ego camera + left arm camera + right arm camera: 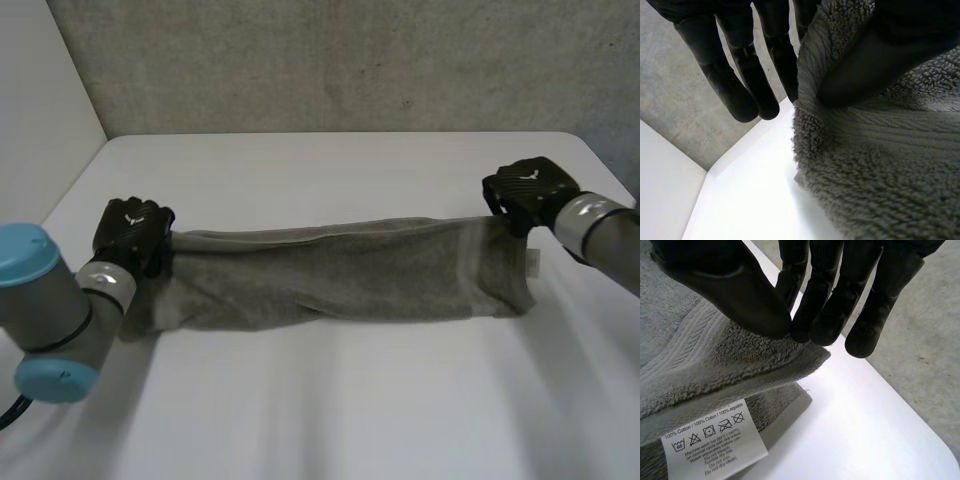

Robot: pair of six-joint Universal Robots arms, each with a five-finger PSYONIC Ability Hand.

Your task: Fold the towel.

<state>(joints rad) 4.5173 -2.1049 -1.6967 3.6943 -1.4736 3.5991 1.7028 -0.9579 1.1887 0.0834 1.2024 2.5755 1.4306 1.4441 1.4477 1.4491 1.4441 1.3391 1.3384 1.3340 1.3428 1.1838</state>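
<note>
I hold the grey towel (pixel 340 272) stretched into a long, narrow band across the middle of the white worktop (pixel 330 400), running from near its left edge to near its right edge and well back from the near edge. My left robot hand (pixel 132 232) is at the towel's left end, on the far corner. In the left wrist view my thumb (pixel 875 60) presses down on the looped cloth at its edge and clamps it against the nearest finger, while the outer fingers (pixel 735 85) hang straight beside the towel, clear of it. My right robot hand (pixel 528 190) is at the towel's right end, also on the far corner. In the right wrist view my thumb (pixel 735 295) meets the fingertips (pixel 825 300) over the corner of the upper layer and pinches it, and that corner stands a little above the layer beneath. A white care label (pixel 715 440) with washing symbols hangs from the towel's edge just below that grasp. The towel's near long edge lies on the worktop, and its surface shows soft creases along its length.
</note>
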